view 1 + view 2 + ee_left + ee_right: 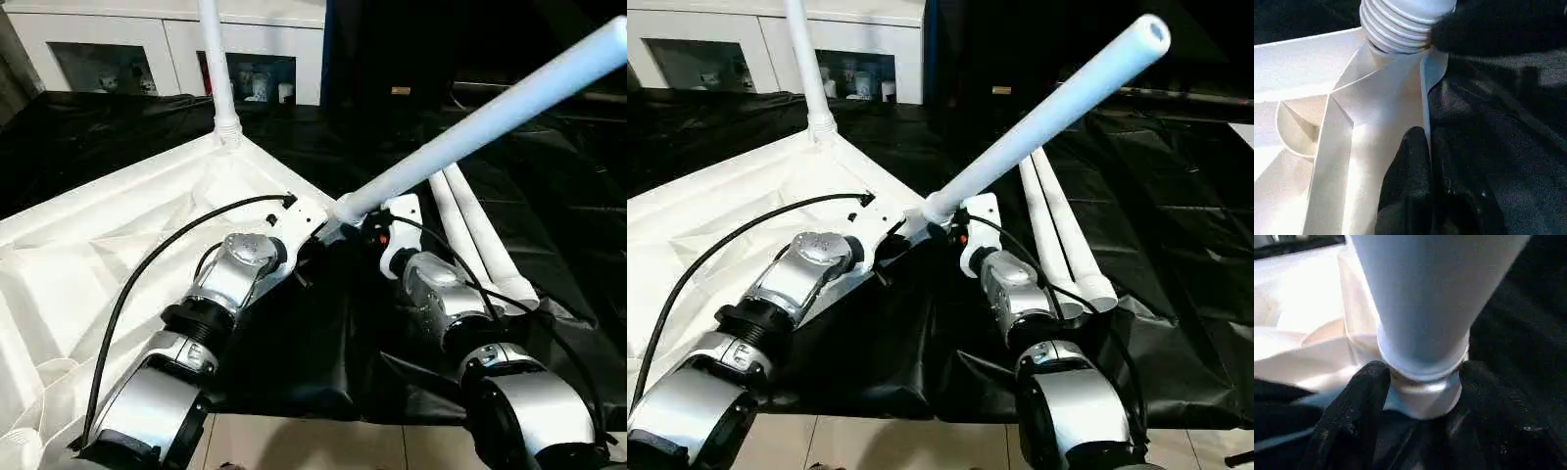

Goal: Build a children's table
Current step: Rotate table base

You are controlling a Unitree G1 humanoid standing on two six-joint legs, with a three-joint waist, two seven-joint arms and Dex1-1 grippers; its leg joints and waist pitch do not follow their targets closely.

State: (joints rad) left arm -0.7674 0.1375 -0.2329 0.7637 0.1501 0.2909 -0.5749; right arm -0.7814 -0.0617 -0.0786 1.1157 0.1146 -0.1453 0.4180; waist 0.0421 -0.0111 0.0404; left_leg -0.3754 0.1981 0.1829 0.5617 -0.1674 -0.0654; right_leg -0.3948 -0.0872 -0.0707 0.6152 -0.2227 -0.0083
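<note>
The children's table top (98, 225) lies upside down, ribs up, on a black sheet. One white leg (217, 69) stands upright in its far corner socket. A second leg (470, 127) leans steeply to the right, its threaded end (1396, 29) at the near corner socket. My right gripper (1420, 377) has a finger on each side of this leg's base collar and is shut on it. My left gripper (1427, 134) is shut on the table top's thin rim wall just beside that corner.
Two more white legs (480, 235) lie side by side on the black sheet (294, 343) to the right. A white cabinet with glass doors (147, 39) stands at the back. Pale floor (313, 441) shows at the sheet's near edge.
</note>
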